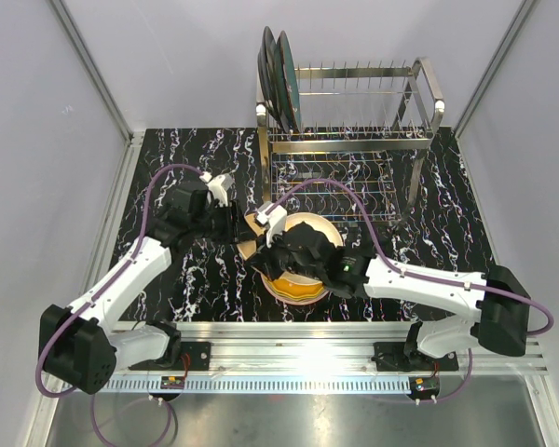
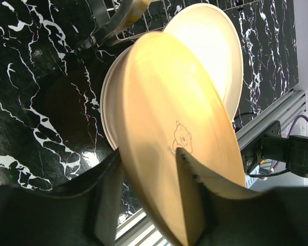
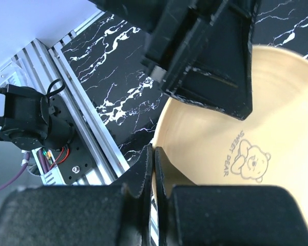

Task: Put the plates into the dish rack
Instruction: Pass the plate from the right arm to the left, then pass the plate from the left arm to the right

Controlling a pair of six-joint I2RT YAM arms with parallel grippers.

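Note:
A cream-yellow plate [image 2: 179,102] with a bear drawing is tilted up on edge above the stack of plates [image 1: 303,279] in the middle of the table. My left gripper [image 2: 146,174] has one finger on its face and the other on its underside. My right gripper [image 3: 154,164] is shut on the same plate's rim [image 3: 277,123]. In the top view the two grippers, left [image 1: 245,233] and right [image 1: 272,251], meet at the stack's left side. The chrome dish rack [image 1: 354,140] stands at the back, with three dark plates [image 1: 279,79] upright at its left end.
The stack holds a cream plate on top [image 2: 210,46] and an orange one [image 1: 293,291] lower down. The rack's lower wire tier [image 1: 335,182] reaches close to the stack. An aluminium rail [image 1: 335,340] runs along the near edge. Grey walls close both sides.

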